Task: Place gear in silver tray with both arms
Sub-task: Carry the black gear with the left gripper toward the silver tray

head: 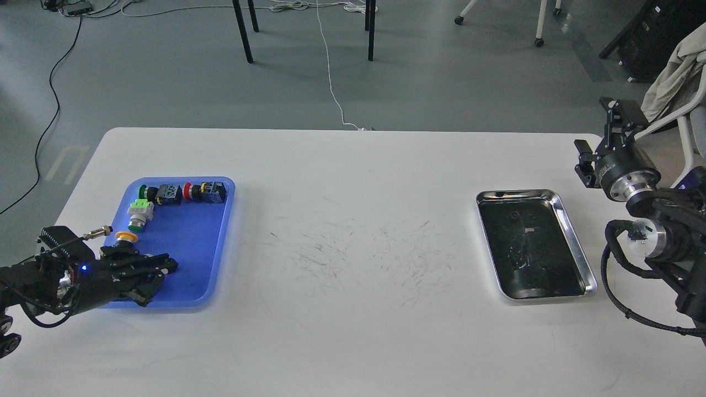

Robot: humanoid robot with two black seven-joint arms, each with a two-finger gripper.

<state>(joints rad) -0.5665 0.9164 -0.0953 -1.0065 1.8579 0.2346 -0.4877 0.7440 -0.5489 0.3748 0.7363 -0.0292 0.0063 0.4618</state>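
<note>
The silver tray (pixel 518 193) lies empty on the right side of the white table, its dark bottom bare. My left gripper (pixel 168 267) is low over the front left of the blue tray (pixel 190 242). Its fingers are drawn together on a small dark piece at their tips, which I take for the gear (pixel 172 266), though it barely stands out from them. My right gripper (pixel 598 129) is raised beyond the table's far right edge, behind and right of the silver tray, with its fingers spread and nothing between them.
Several push buttons and switches line the blue tray's back and left side: green (pixel 143 192), red (pixel 187 191), yellow-capped (pixel 126 237). A metal sensor (pixel 98 232) sticks out by my left wrist. A chair with cloth (pixel 675 71) stands at the far right.
</note>
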